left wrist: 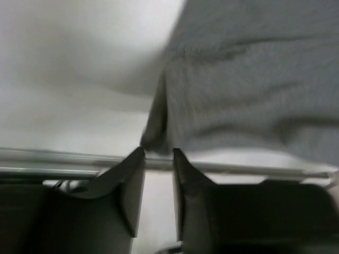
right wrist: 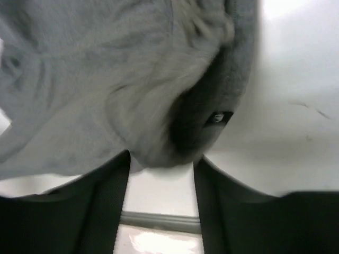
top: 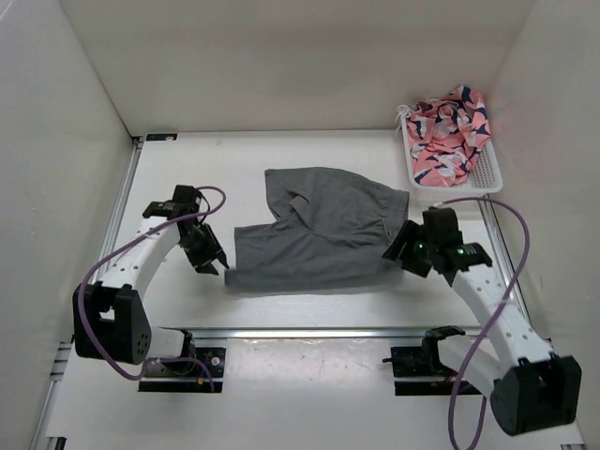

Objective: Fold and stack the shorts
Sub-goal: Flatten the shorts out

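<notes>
My left gripper sits left of centre in the top view. Its fingers are a narrow slit apart and pinch nothing. The plain mid-grey soft knit shorts lie spread on the white table in the centre of the frame, legs pointing left and gathered waist to the right.

I judge the step in hand to be letting go of both ends after spreading the shorts. To take hold again, on the left I'd widen the slit a touch, then push forward until the lower-left hem corner is well between the pads before I squeeze. I'd want every layer of the hem, not just the top one.

The right gripper, right of centre, has its fingers spread wide with the bunched waistband sitting in the mouth, and it doesn't look clamped to me. There I'd close on the thick fold, not on the drawstring alone. Then I'd lift both ends together so the cloth doesn't drag askew.

The top view alone gives me the full lay of the shorts. It also shows the white perforated plastic basket in the upper right, holding a pink, navy and white patterned cloth. The left wrist view, though blurred, shows the hem corner lying just beyond the tips, with a metal rail running across the lower frame. Only the right wrist view shows a small black label with a pale mark in the dark fold at the waist.
</notes>
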Robot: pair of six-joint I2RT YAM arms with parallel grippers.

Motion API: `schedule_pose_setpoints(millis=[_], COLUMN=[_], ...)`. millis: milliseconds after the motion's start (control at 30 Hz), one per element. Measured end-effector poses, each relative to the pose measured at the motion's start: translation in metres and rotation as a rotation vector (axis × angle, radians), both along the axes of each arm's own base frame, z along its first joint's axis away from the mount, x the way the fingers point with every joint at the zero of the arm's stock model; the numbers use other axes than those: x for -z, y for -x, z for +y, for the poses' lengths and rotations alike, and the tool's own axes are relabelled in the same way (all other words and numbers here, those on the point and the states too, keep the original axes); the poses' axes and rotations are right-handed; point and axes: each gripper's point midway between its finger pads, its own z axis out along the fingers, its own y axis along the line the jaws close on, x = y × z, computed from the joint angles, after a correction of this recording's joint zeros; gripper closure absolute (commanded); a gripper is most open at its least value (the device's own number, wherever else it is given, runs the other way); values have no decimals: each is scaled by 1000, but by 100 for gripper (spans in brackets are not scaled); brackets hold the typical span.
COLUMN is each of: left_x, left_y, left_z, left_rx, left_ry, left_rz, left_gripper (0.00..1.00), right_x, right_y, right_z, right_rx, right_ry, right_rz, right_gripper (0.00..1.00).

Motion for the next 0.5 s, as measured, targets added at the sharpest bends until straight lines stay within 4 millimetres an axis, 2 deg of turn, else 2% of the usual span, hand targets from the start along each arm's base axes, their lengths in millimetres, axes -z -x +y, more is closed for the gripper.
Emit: schedule_pose_setpoints(millis=[33, 67, 100, 167, 233, 267, 300, 367, 433, 500], left_x=[8, 13, 13, 5, -10, -20, -31, -46, -56, -53], left_y=[12, 20, 22, 13, -5, -17, -32, -59, -86, -114], left_z=[2, 4, 5, 5, 4, 2, 0, -6, -20, -38], left_rx=[-3, -9, -15, -16, -15, -9, -1, 20, 61, 110], left_ry=[-6, -11, -15, -15, -16, -16, -21, -33, -51, -74], left_rz=[37, 63, 66, 27, -32, -67, -109, -173, -214, -222], left_gripper=[47, 46, 42, 40, 42, 45, 48, 61, 66, 68], right_x=[5, 9, 13, 13, 10, 9, 7, 7, 9, 11], right_y=[12, 23, 32, 45, 51, 53, 54, 53, 48, 40], right_z=[-4, -7, -11, -19, -26, -29, -31, -33, -32, -30], right_rx=[4, 9, 14, 32, 63, 81, 97, 120, 136, 140], right_ry=[5, 13, 21, 39, 59, 64, 69, 71, 70, 77], right_rz=[6, 13, 18, 18, 9, 9, 10, 14, 37, 68], right_gripper=[24, 24, 24, 32, 51, 73, 82, 99, 100, 100])
